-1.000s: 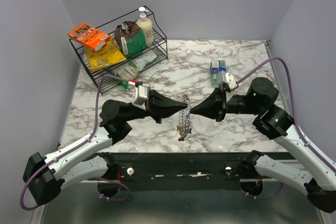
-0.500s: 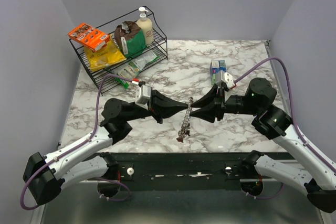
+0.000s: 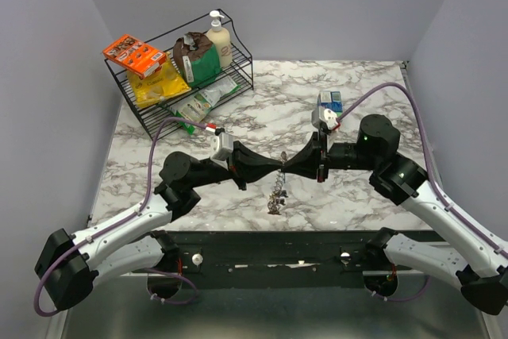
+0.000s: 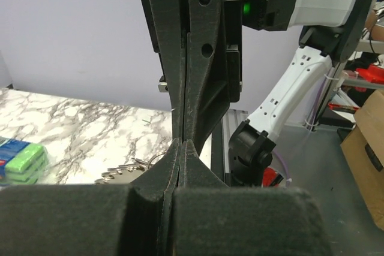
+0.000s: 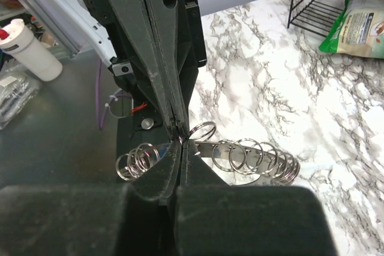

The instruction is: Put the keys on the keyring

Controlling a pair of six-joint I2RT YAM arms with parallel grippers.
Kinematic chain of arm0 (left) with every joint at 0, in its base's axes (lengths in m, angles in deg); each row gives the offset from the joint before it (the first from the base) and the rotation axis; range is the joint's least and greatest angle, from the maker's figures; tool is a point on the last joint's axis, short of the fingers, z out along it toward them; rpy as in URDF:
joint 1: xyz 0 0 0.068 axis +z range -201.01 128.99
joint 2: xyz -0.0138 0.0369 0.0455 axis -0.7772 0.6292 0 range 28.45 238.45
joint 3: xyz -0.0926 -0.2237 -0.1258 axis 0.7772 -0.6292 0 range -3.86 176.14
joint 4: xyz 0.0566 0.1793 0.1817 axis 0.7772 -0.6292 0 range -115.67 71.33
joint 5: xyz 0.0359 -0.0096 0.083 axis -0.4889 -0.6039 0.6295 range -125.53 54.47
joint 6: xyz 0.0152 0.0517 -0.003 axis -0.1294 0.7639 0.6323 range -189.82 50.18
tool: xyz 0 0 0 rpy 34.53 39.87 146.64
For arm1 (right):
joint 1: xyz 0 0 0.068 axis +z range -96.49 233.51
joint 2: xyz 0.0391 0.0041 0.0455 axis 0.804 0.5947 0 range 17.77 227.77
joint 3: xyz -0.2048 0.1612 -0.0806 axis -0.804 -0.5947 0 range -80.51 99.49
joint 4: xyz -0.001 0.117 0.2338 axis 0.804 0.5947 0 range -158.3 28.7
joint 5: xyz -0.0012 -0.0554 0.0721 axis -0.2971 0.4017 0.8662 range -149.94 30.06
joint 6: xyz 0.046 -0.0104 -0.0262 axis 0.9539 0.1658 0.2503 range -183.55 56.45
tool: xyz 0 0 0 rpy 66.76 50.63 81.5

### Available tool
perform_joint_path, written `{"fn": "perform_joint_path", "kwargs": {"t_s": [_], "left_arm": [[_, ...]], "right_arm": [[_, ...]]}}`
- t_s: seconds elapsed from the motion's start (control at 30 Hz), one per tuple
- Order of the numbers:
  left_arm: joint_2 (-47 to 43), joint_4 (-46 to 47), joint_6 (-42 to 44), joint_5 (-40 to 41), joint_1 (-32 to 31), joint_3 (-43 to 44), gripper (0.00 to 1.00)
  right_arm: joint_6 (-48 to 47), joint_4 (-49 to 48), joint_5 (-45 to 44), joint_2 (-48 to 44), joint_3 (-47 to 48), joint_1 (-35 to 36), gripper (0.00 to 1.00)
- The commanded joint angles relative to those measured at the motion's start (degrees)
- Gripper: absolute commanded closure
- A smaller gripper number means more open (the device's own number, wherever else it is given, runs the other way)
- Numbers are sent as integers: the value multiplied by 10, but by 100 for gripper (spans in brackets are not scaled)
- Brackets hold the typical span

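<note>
- Top view: the left claw [image 3: 277, 166] and the right claw [image 3: 290, 166] meet tip to tip. Both are clenched and seem to pinch the keyring [image 3: 276, 186], which is right of the wire rack [image 3: 178, 77], nearer the arms.
- Left wrist view: both claws look squeezed tight.
- Right wrist view: I see only bare rings and cannot pick out any keys. I think the claws are steadying the keyring. Next, one claw must let go and fetch a key.

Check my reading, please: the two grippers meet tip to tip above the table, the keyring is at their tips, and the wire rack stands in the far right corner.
Not quite: the wire rack stands in the far left corner, as the top external view shows. The left gripper and right gripper do meet tip to tip, with the keyring at their tips.
</note>
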Motion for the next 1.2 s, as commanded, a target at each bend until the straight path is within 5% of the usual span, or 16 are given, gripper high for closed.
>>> {"fn": "perform_joint_path", "kwargs": {"t_s": [0.0,0.37,0.6,0.9,1.17], "left_arm": [[-1,32,5,13,0,-2,100],[-32,-87,70,40,1,28,98],[-43,-287,158,4,1,87,61],[13,-528,264,-61,1,197,60],[55,-548,282,-87,1,205,59]], "right_arm": [[6,-15,20,19,-4,-2,100],[-9,-13,19,21,-9,-2,100],[-29,-12,17,22,-25,-2,100],[-42,3,14,29,-33,-2,100],[-64,8,20,31,-34,-2,100]]}}
